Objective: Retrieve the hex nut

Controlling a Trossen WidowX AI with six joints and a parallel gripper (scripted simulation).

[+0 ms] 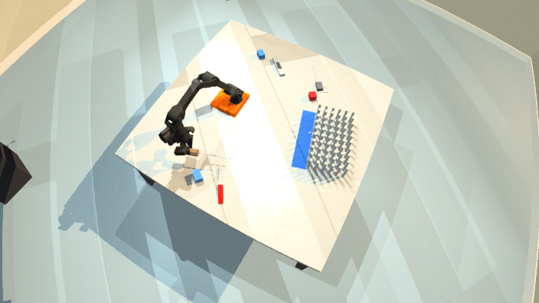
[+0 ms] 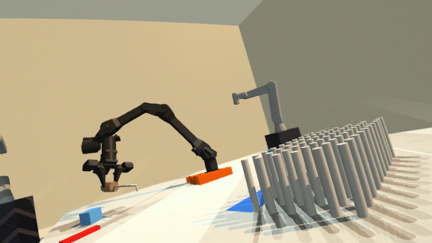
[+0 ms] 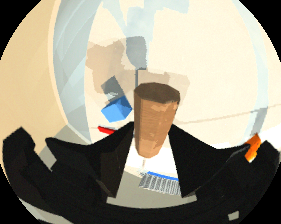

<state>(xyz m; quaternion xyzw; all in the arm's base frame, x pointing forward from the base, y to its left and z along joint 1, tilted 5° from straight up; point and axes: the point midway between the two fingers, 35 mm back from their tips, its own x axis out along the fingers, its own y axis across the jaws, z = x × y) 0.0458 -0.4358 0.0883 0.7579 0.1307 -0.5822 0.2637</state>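
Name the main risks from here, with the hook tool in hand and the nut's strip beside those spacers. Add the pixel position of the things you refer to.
The spacers (image 1: 333, 141) (image 2: 321, 180) stand tall and close together, so the hook's bent tip might snag or tip one.

The hand (image 1: 193, 151) (image 2: 110, 186) (image 3: 151, 125) grips only the round wooden handle (image 1: 194, 151) (image 2: 107, 186) (image 3: 153, 122), which could twist under a sideways pull.

The pale table (image 1: 270, 204) bears a blue strip (image 1: 304, 139) (image 2: 246, 202) beside upright grey spacers (image 1: 333, 141) (image 2: 324, 180).
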